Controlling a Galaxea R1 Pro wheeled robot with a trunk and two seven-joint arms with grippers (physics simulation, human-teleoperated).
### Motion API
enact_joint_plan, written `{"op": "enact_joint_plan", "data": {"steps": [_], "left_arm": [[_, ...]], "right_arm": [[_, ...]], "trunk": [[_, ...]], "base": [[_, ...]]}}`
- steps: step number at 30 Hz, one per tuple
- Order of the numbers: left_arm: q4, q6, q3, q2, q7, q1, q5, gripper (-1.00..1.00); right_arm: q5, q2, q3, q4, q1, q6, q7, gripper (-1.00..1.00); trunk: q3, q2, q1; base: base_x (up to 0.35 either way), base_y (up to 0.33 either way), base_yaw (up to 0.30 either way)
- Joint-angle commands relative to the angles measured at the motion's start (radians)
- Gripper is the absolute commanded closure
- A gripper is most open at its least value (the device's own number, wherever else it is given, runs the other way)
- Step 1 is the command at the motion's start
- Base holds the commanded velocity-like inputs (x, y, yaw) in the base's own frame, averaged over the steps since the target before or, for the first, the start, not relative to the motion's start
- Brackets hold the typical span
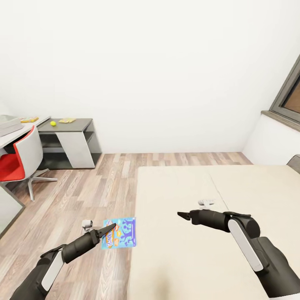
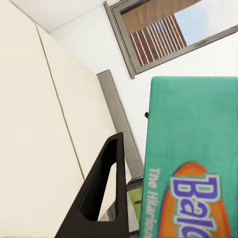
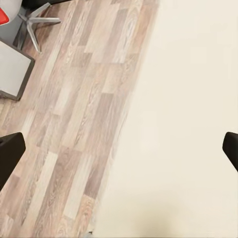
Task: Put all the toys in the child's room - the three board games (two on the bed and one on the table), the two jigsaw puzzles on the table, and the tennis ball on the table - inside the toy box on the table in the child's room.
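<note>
While the left hand (image 1: 109,228) grips a flat blue cartoon-printed board game box (image 1: 122,232) beside the beige mattress (image 1: 179,196), the right hand (image 3: 119,148) hovers over the bed with jaws spread, holding nothing. Across the room, a small yellow-green tennis ball (image 1: 53,123) sits on the dark grey surface (image 1: 79,124).

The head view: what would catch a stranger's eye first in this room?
Probably the bright blue board game held in the left gripper over the floor just left of the big beige bed. Next, the red and grey chair at the far left by the desk, where a small yellow-green tennis ball lies. The right gripper hangs open and empty over the mattress.
</note>
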Motion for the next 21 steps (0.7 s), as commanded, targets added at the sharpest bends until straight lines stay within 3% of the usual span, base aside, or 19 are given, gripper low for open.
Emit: {"op": "enact_joint_plan", "data": {"steps": [1,21], "left_arm": [[0.000,0.011,0.000,0.000,-0.002,-0.001,0.005,1.00],[0.000,0.011,0.000,0.000,0.003,-0.001,0.000,1.00]], "right_arm": [[0.006,0.000,-0.001,-0.001,-0.001,0.003,0.006,-1.00],[0.006,0.000,-0.037,-0.001,0.000,0.005,0.006,-1.00]], "trunk": [[-0.002,-0.002,0.001],[-0.002,-0.002,0.001]], "base": [[0.000,0.268,0.000],[0.000,0.268,0.000]]}}
